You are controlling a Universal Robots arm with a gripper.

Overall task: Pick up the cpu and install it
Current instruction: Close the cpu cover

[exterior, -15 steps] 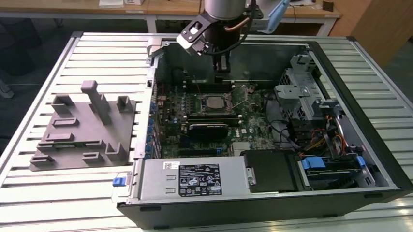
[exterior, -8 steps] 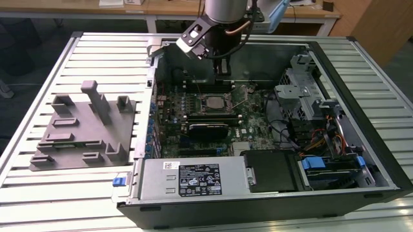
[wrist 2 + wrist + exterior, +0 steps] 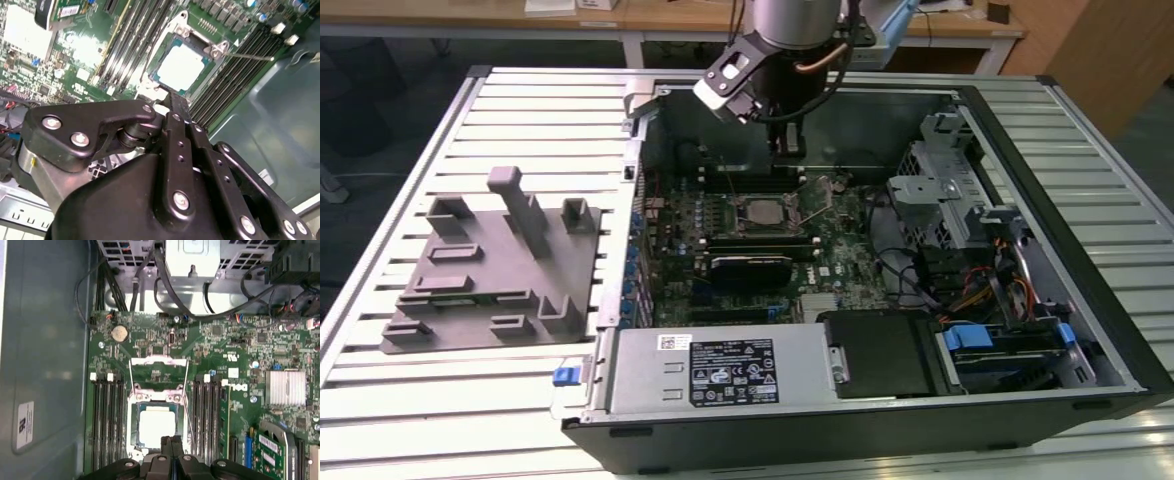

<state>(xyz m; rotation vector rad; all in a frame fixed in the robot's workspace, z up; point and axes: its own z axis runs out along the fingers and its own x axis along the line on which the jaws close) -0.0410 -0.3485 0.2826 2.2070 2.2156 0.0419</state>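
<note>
The cpu lies flat in the socket on the motherboard, pale metal top facing up. It appears in both wrist views and, smaller, in the exterior view. The socket's load plate stands swung open, hinged away from the chip. The thin wire lever is raised and juts out to one side of the socket. Rows of memory slots run along both sides of the socket.

The hand hangs directly over the near edge of the cpu. Its two black fingers are clenched, pressed flat against each other with nothing between them. The fingertips do not touch the chip. In the exterior view the hand reaches down into the open computer case, toward the case's far wall.

The case lies on its side on a slatted metal tabletop. A grey plastic tray with upright posts sits on the tabletop just beside the case, on the exterior view's left, well apart from the hand
</note>
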